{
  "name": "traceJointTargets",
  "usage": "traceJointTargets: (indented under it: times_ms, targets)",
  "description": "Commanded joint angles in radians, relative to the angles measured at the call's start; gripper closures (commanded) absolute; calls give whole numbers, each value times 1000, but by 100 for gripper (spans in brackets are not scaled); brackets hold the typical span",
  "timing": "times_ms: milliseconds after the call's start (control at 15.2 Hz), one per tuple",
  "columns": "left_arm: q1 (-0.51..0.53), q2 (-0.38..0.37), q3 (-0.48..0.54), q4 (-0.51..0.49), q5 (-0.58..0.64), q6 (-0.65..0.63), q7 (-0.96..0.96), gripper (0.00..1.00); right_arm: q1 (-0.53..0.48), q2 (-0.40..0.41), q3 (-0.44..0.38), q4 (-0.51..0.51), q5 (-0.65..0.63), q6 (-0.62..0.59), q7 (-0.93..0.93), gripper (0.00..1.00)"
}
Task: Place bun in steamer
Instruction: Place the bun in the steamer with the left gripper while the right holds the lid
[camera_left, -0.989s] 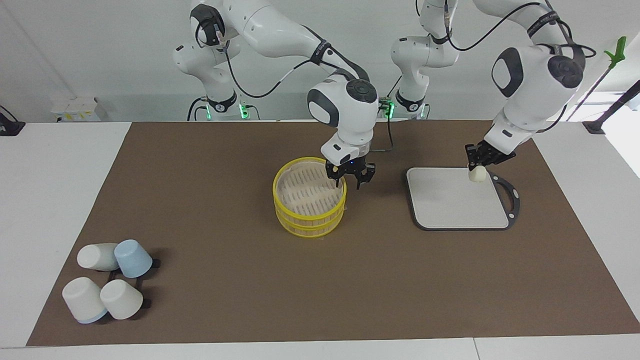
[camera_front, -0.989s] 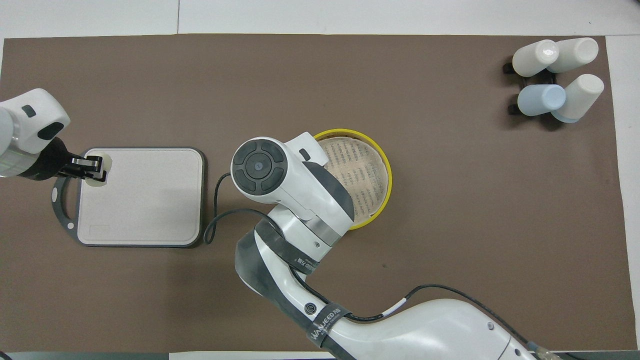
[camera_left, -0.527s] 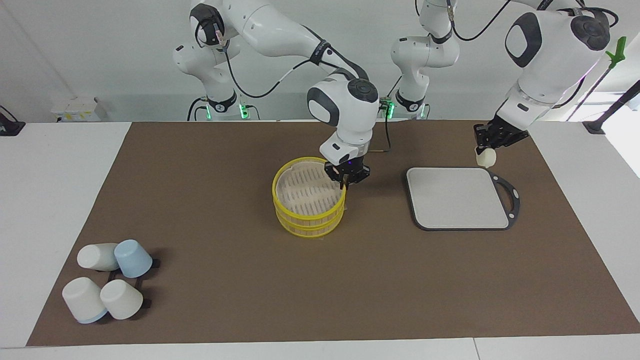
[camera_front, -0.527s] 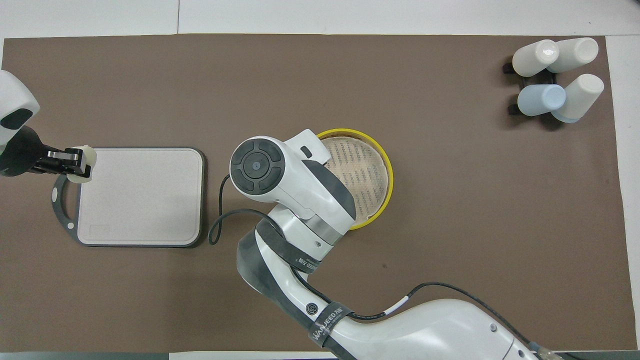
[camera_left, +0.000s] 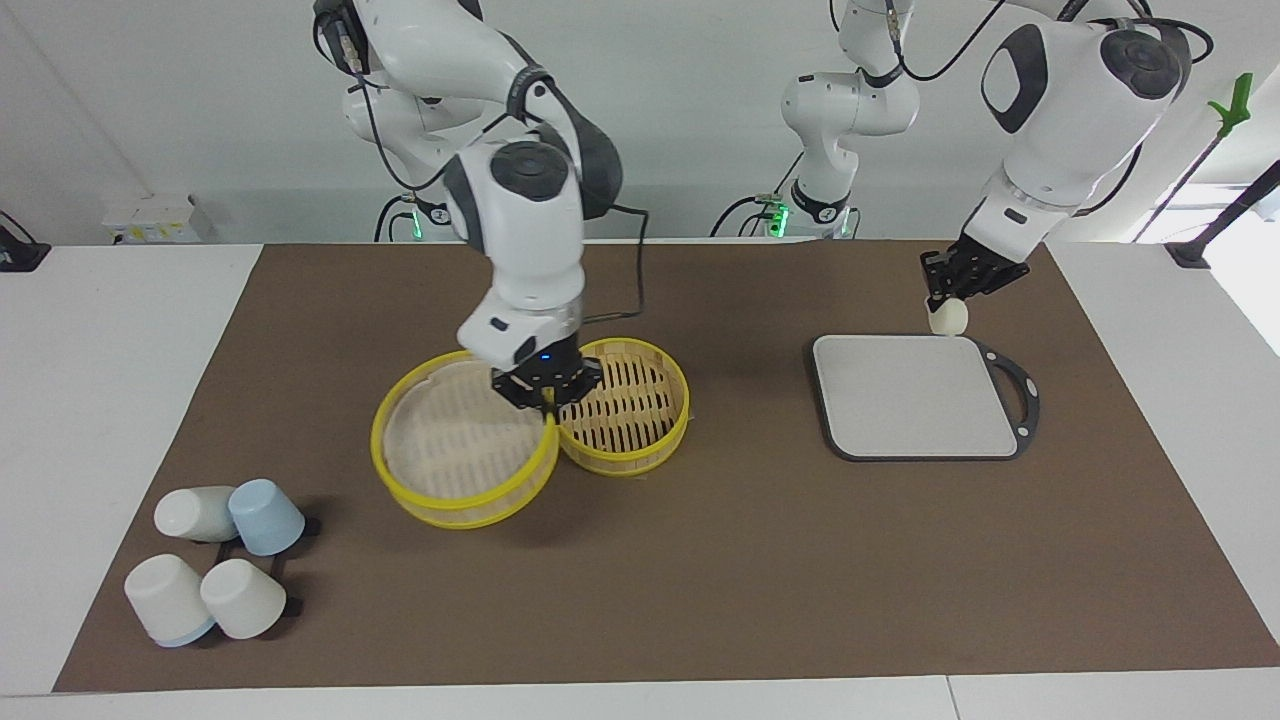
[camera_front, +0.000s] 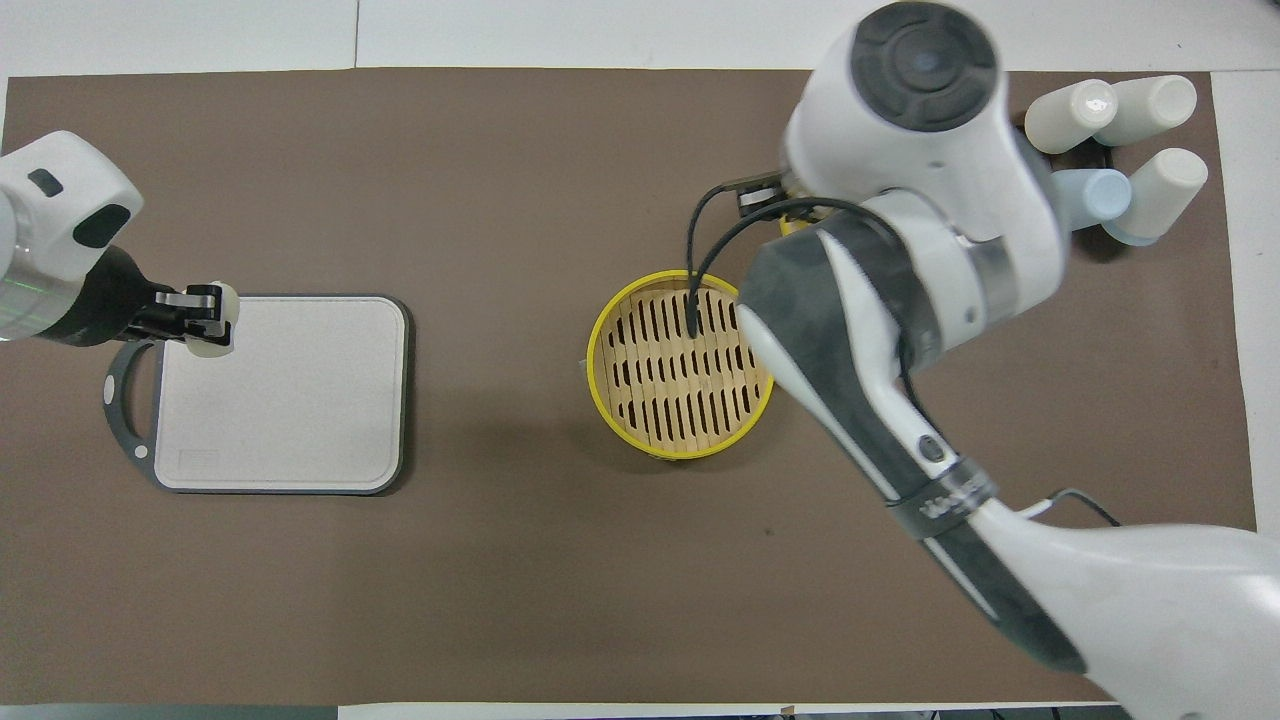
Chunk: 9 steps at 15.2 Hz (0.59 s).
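The steamer (camera_left: 640, 455) stands uncovered in the middle of the mat, its slatted floor (camera_front: 665, 385) bare. My right gripper (camera_left: 545, 393) is shut on the rim of the yellow-rimmed steamer lid (camera_left: 450, 450). It holds the lid tilted over the mat, beside the basket toward the right arm's end. In the overhead view the right arm hides the lid. The cream-white bun (camera_left: 948, 318) hangs in my left gripper (camera_left: 955, 292), which is shut on it. The bun (camera_front: 216, 322) is over the edge of the grey board (camera_left: 910, 395) at its handle end.
The grey board (camera_front: 280, 400) lies toward the left arm's end of the table. Several white and blue cups (camera_left: 215, 560) lie on a black rack at the mat's corner toward the right arm's end, farther from the robots than the steamer (camera_front: 1110, 150).
The right gripper shut on the lid's rim, lifted it off the steamer and swung it toward the right arm's end. The left gripper raised the bun higher above the board and shifted slightly toward the steamer.
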Motion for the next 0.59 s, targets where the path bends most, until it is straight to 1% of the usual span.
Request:
traceJointTargets:
  times_ms: [0, 132, 330, 396, 527]
  targets:
    - [-175, 54, 4, -3, -4, 111, -261, 79, -129, -23, 19, -8, 34, -16, -124, 100]
    - [-314, 105, 6, -5, -4, 214, -416, 79, -189, -23, 17, -11, 88, -16, -196, 100]
    - [-480, 227, 7, -11, -3, 384, -588, 79, -238, -26, 14, -34, 89, -18, -227, 100]
    - [-510, 241, 6, -44, -3, 442, -607, 79, -241, -37, 14, -52, 89, -16, -225, 100]
    - [-553, 243, 6, -129, -3, 553, -615, 78, -241, -46, 14, -71, 91, -15, -224, 100]
